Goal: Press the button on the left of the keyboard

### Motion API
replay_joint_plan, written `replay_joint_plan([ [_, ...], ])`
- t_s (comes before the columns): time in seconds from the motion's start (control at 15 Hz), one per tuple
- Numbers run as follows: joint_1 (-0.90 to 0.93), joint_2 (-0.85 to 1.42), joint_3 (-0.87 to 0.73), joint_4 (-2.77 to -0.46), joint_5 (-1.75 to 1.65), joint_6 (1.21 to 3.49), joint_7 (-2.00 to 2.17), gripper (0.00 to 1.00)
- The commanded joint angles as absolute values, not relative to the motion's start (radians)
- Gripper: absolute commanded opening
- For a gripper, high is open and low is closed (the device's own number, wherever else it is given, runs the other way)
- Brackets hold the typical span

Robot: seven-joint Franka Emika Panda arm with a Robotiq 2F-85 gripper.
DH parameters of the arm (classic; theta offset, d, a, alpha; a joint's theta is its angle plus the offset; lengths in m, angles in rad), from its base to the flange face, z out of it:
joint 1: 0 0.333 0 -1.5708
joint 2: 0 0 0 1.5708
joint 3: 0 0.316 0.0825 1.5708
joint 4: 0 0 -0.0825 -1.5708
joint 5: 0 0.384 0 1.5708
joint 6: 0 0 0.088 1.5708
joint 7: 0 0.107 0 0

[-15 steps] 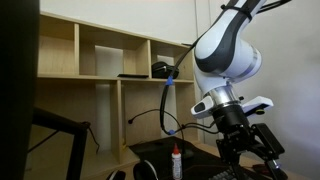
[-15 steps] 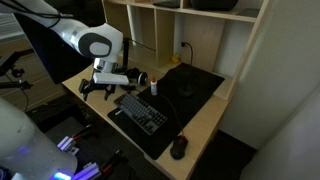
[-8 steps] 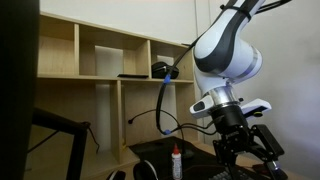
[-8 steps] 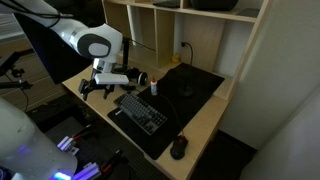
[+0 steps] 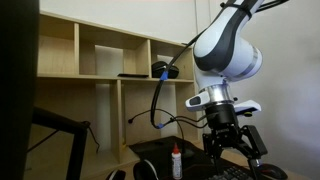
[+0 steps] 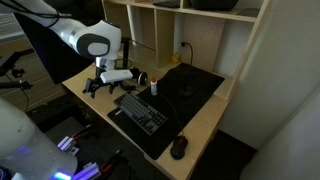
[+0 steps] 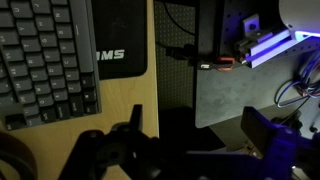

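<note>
The flat black keyboard (image 6: 140, 110) lies on the wooden desk (image 6: 205, 120). It shows at the top left of the wrist view (image 7: 40, 60), beside a black mat bearing pale letters (image 7: 120, 40). My gripper (image 6: 99, 86) hangs over the desk's corner just beyond the keyboard's end, above the surface and touching nothing. In the wrist view my gripper (image 7: 200, 135) has its two dark fingers wide apart and nothing between them. It also shows in an exterior view (image 5: 232, 152). No separate button can be made out.
A white bottle with a red cap (image 6: 154, 86) stands behind the keyboard, also in an exterior view (image 5: 177, 161). A black mat (image 6: 192, 85) covers the desk's back. A black mouse (image 6: 178, 147) lies at the front. Wooden shelves (image 5: 110, 60) rise behind. Cables hang beside the arm.
My gripper has shifted a little sideways toward the keyboard's end and turned slightly. Nothing on the desk has moved.
</note>
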State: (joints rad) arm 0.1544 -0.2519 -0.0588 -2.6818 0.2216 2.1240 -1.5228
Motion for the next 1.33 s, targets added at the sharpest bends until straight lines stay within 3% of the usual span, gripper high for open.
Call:
replay_joint_plan([
  [0.0, 0.142, -0.252, -0.046, -2.68, 0.225, 2.121, -1.525, 1.0],
  [0.47, 0.142, -0.252, -0.046, -2.68, 0.225, 2.121, -1.525, 1.0],
  [0.87, 0.198, -0.097, 0.048, -2.691, 0.225, 2.346, -1.504, 1.0],
  [1.27, 0.186, -0.125, 0.058, -2.702, 0.217, 2.318, -1.499, 1.0],
])
